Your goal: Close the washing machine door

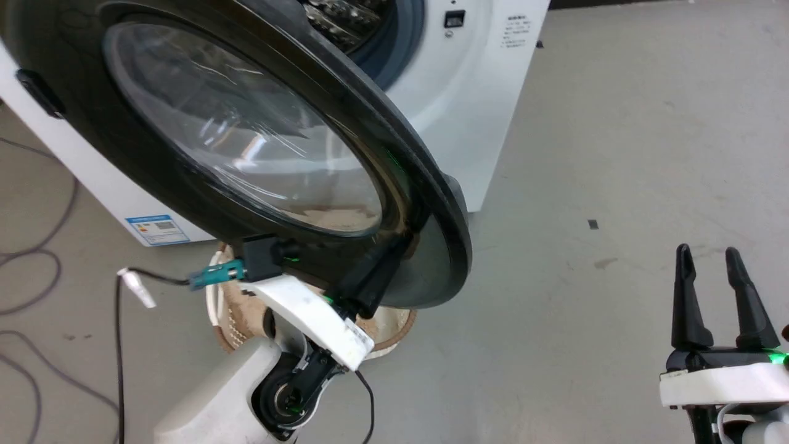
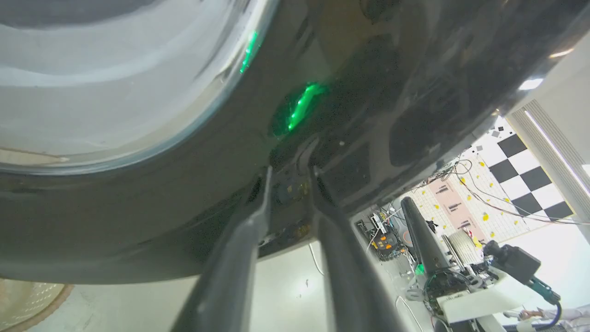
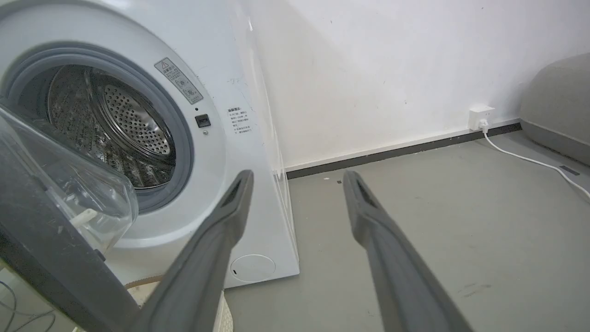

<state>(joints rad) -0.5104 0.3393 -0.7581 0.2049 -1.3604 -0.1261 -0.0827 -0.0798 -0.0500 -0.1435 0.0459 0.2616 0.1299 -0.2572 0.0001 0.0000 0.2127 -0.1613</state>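
The washing machine (image 1: 459,92) is white, and its steel drum (image 3: 115,129) lies exposed inside a grey gasket. The washing machine door (image 1: 246,129) hangs open, swung out toward me, with its glass bowl centre ringed by the glossy black rim (image 2: 392,92). My left gripper (image 1: 400,243) reaches up from below. Both fingertips (image 2: 268,177) press on the rim's outer face near its lower free edge, a narrow gap between them and nothing held. My right gripper (image 1: 715,259) stands open at the lower right, well off the door, pointing past the machine's front (image 3: 221,69).
A cream perforated basket (image 1: 394,327) sits on the floor under the open door. Dark cables (image 1: 37,265) loop on the floor at the left. A wall socket with a white cord (image 3: 481,117) is at the back right, beside a grey rounded object (image 3: 557,101). Bare grey floor spreads to the right.
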